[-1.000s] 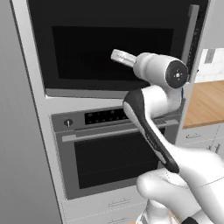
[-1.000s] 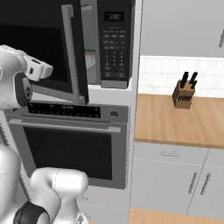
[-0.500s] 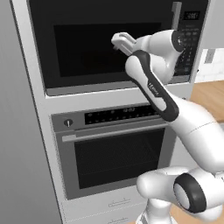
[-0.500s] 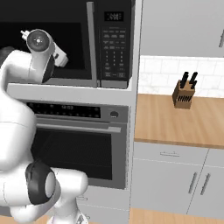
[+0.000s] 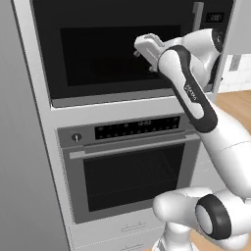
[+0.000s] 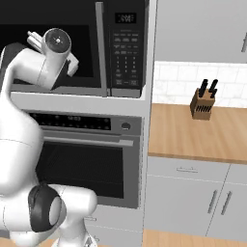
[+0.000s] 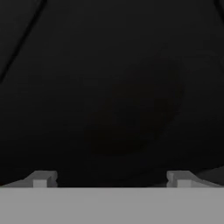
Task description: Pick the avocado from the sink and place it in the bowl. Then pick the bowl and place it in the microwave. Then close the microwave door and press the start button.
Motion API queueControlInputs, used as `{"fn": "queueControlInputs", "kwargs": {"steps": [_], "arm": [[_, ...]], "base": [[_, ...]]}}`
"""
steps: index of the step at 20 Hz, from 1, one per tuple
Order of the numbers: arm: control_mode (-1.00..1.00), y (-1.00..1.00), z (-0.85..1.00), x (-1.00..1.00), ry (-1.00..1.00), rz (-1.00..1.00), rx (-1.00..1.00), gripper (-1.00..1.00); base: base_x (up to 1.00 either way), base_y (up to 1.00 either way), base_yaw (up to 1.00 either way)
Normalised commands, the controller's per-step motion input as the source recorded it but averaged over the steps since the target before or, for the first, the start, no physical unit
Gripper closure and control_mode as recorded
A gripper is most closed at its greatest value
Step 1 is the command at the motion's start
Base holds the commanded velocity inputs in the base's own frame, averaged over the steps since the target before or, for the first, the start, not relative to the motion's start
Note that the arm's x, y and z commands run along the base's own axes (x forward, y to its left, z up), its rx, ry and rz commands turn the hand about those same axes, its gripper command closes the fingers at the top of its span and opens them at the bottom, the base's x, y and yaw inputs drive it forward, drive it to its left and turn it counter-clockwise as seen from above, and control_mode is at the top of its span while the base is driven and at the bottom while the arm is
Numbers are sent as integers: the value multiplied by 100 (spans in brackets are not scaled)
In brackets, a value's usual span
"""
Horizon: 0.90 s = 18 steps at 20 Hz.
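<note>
Facing the microwave door (image 5: 112,54), the pincer (image 7: 111,178) stands with its jaws wide and nothing between them, its tips just off the dark glass. That door looks pushed shut against the microwave (image 6: 77,48), its slim silver handle (image 6: 101,48) upright along the edge nearest the keypad panel (image 6: 126,53). What the coming move turns on, I judge, is that the panel lies sideways from the pincer, beyond the handle and toward the wooden counter (image 6: 193,135), so the hand must slide that way along the microwave front to reach the start button. Which key that is cannot be told. Bowl and avocado are hidden behind the dark window. Counted: one arm, one microwave, one door, one handle, one keypad panel, one oven (image 5: 132,171) below the microwave, one knife block (image 6: 202,103) on the counter
</note>
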Motion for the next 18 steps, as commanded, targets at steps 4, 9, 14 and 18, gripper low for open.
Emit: {"fn": "queueControlInputs", "kwargs": {"steps": [4, 9, 14, 18], "arm": [[-100, -77, -60, -100, -33, 0, 14, -100], [-100, -100, -25, -99, -14, 0, 29, -100], [-100, -96, -19, -46, 2, 0, 31, -100], [-100, -62, -6, 4, 10, 0, 24, -100]], "base": [[0, 0, 0], [0, 0, 0], [0, 0, 0], [0, 0, 0]]}}
